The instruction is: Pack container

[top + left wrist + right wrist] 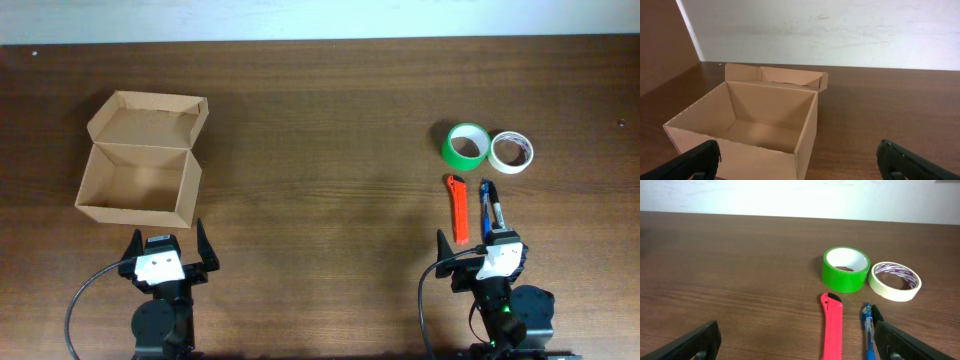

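- Near edge of the wooden table, both arms sit low and drawn back, claws pointing away toward the far edge.
- Left arm: wrist level, claw facing straight ahead.
- Left claw: fingers spread as wide as they go. Nothing is between them and they touch nothing.
- Cardboard box: just ahead of the left claw and a little to its left. It stands upright, apart from the fingertips.
- Box lid: hinged on the side away from the claw and folded back open. The inside of the box is bare.
- Right arm: same low, pulled-back pose, with the wrist turned slightly.
- Right claw: fingers fully apart and gripping nothing.
- Orange cutter: lies flat just ahead of the right claw. It sits between the finger lines, right of the midline, pointing lengthwise away from the claw.
- Blue pen: beside the cutter on its right and roughly parallel to it. Its near end is close to the claw's right finger; I cannot tell whether they touch.
- Green tape roll: farther ahead, beyond the tip of the cutter, lying flat.
- White tape roll: just right of the green roll, also flat; the two look to be touching or nearly so.
- Box and right claw are well apart, on opposite sides of the table.
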